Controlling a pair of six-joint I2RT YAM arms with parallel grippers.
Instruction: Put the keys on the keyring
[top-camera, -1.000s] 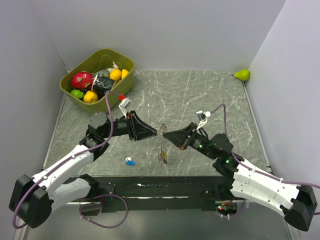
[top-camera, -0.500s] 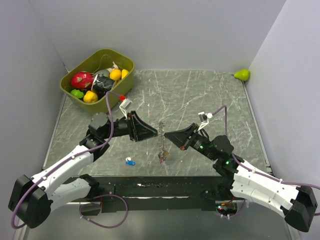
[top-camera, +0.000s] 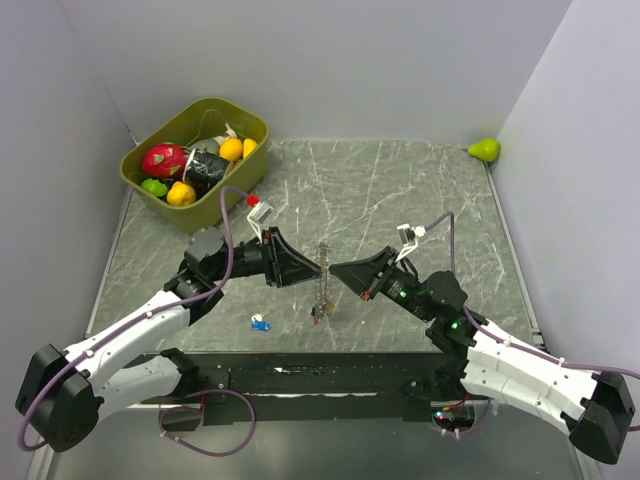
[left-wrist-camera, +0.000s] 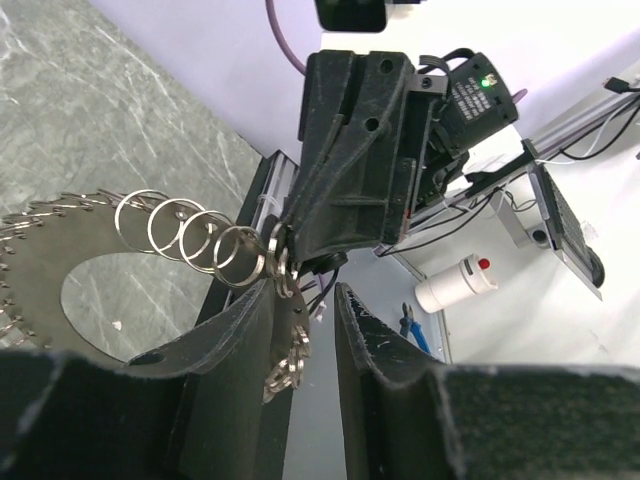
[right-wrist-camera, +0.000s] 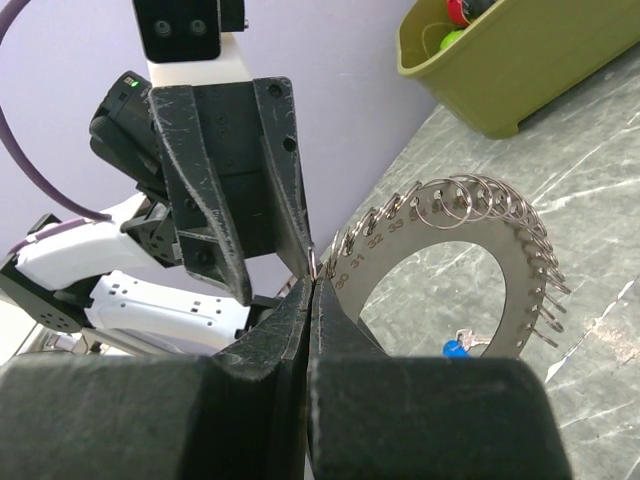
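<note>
The keyring (top-camera: 322, 272) is a flat dark numbered hoop with silvery split rings and clips round its rim, standing on edge above the table between my two grippers. My right gripper (top-camera: 336, 272) is shut on its rim; in the right wrist view (right-wrist-camera: 312, 275) the jaws are pressed together beside the numbers on the hoop (right-wrist-camera: 505, 255). My left gripper (top-camera: 311, 272) is open, and in the left wrist view (left-wrist-camera: 305, 300) its left finger (left-wrist-camera: 235, 330) lies against the hoop's (left-wrist-camera: 40, 275) ringed edge. One blue-headed key (top-camera: 260, 323) lies on the table, and it also shows in the right wrist view (right-wrist-camera: 455, 347). Other small keys or tags hang at the hoop's lower end.
An olive bin (top-camera: 256, 127) of toy fruit stands at the back left. A green pear (top-camera: 485, 150) lies in the back right corner. Walls close in the table on three sides.
My left gripper has moved right, closer in on the keyring. The keyring's lower end has swung slightly left. The right gripper has held its grip.
</note>
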